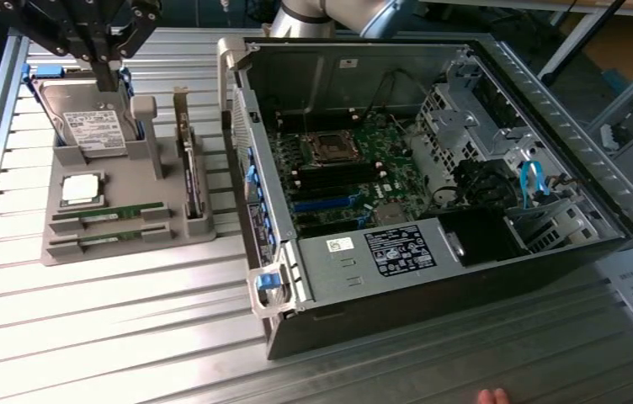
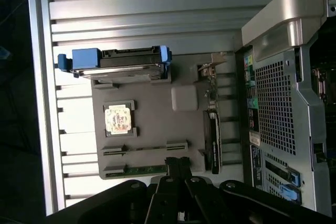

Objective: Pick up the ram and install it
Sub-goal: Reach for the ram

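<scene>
Two slim green ram sticks lie in slots at the front of the grey holder (image 1: 125, 225): one ram (image 1: 109, 213) and a second ram (image 1: 103, 241) nearer the edge. In the wrist view the ram (image 2: 143, 170) closest to my fingers shows green, and the other ram (image 2: 144, 148) sits one slot further in. My gripper (image 1: 109, 71) hangs high over the holder's back end, above the hard drive. Its dark fingers (image 2: 178, 167) are shut together with nothing between them.
The holder also carries a hard drive (image 1: 92, 126) with blue rails, a square silver processor chip (image 1: 81, 187) and a dark expansion card (image 1: 191, 172). The open computer case (image 1: 451, 278) lies at the exterior view's right, motherboard (image 1: 345, 172) exposed. A person's fingertips (image 1: 494, 396) show at the front edge.
</scene>
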